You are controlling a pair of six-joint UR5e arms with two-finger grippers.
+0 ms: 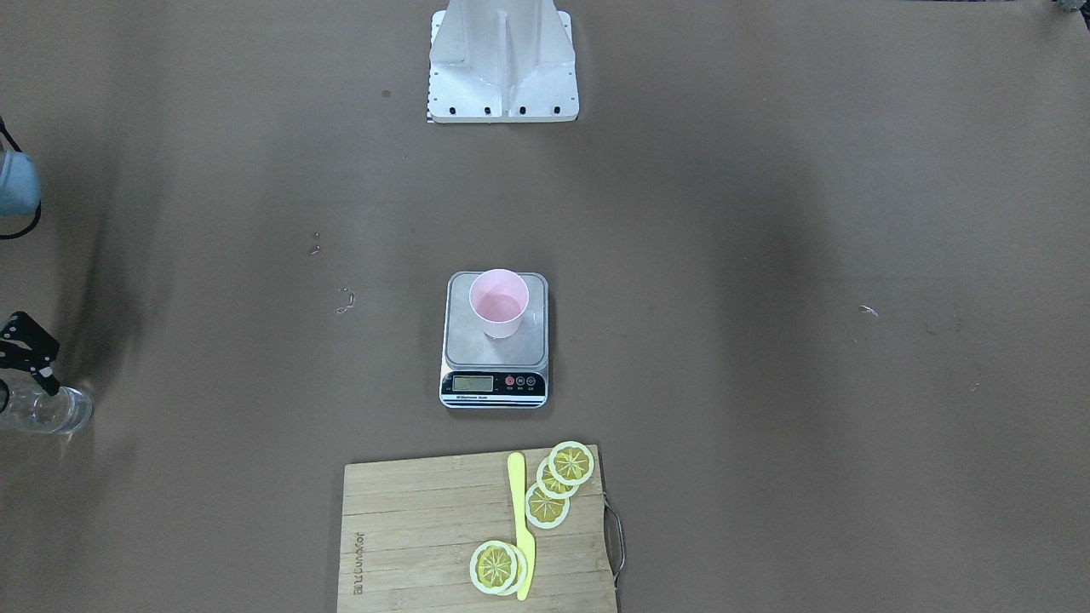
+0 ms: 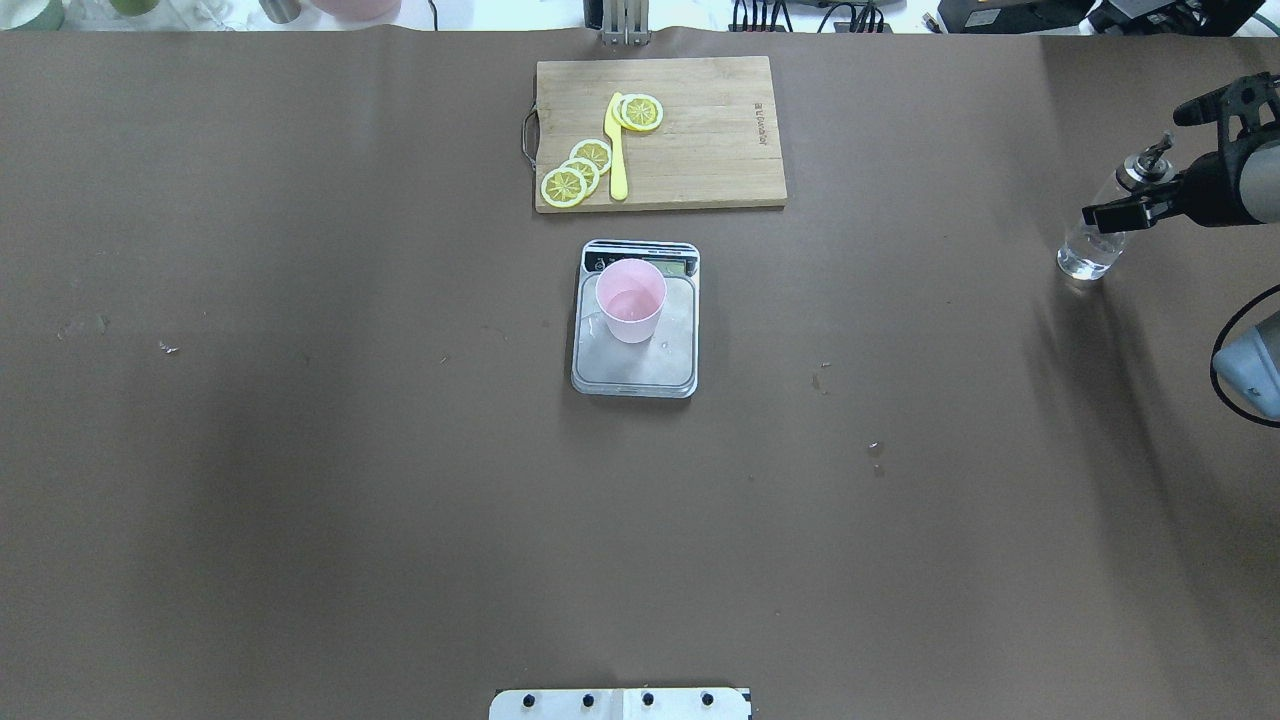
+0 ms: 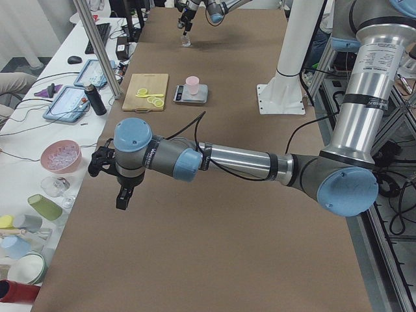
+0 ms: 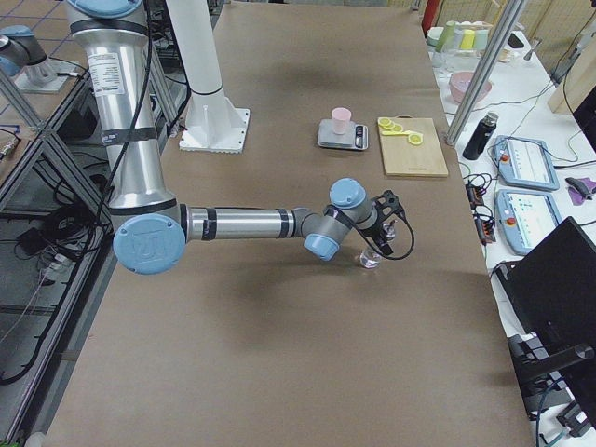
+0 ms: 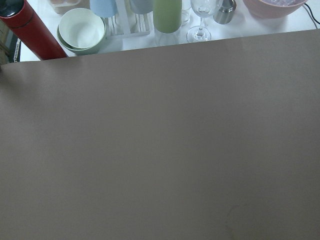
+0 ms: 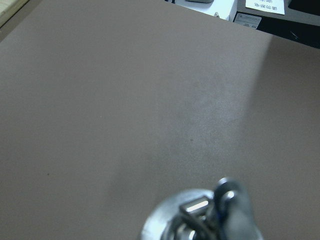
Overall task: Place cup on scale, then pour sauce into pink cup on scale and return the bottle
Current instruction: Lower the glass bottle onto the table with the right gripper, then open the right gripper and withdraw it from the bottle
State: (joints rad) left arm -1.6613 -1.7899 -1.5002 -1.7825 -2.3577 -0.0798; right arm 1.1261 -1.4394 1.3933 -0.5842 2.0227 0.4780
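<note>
The pale pink cup (image 1: 499,300) (image 2: 630,300) stands upright on the silver scale (image 1: 464,340) (image 2: 640,365) at mid-table, with clear liquid in its bottom. The glass bottle (image 2: 1085,255) (image 1: 60,410) (image 4: 370,259) stands on the table far out on the robot's right. My right gripper (image 2: 1115,212) (image 4: 377,237) reaches down around its upper part. Its blurred silver cap (image 6: 200,215) fills the bottom of the right wrist view. I cannot tell whether the fingers press on the glass. My left gripper (image 3: 122,198) hangs above the table's left end, seen only in the exterior left view.
A wooden cutting board (image 1: 409,528) (image 2: 700,150) with lemon slices and a yellow knife (image 2: 617,150) lies beyond the scale. The robot's white base (image 1: 502,77) is on the near side of the scale. Bowls, cups and glasses (image 5: 82,30) line the bench past the table's far edge.
</note>
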